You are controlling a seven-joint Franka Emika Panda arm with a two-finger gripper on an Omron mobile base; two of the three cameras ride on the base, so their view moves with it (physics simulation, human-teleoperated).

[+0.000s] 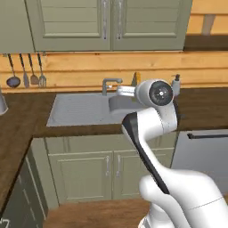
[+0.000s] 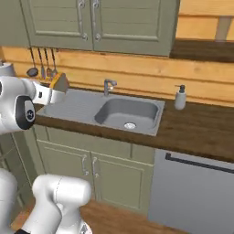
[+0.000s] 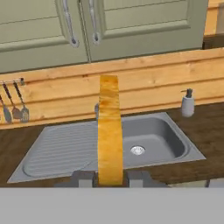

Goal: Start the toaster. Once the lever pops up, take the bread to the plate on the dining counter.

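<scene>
Nearest the hand camera, the pincer [image 3: 110,178] stood closed down tight on the bread [image 3: 109,135], one grey fingertip [image 3: 83,178] pressed to each flat face at the slice's lower end. The bread was seen edge-on: a narrow upright golden-tan strip, mottled orange-brown along the crust, paler tan at its top end. It was held up in the air, in front of the sink [image 3: 144,140] and above it, touching nothing but the pincer.

From the right base view the slice [image 2: 60,82] showed as a small tan wedge with a darker face, at the end of the white hand, over the left end of the sink's ribbed drainboard [image 2: 73,107]. From the left base view just a sliver of orange-tan [image 1: 136,79] showed past the arm's round joint, right of the tap [image 1: 109,84].

Beyond the bread lay the grey steel sink [image 2: 130,114], set in a dark wood counter [image 2: 196,128]: drainboard to the left of the basin, round drain in the basin floor. Behind the sink stood the tap [image 2: 108,85]. To the right of the sink, at the counter's back, stood a pale soap bottle with a dark pump [image 2: 181,97]. To the left of the sink, utensils [image 2: 43,64] hung against the light wood wall boards. Above the sink were olive cupboard doors [image 2: 87,20] with metal handles.
</scene>
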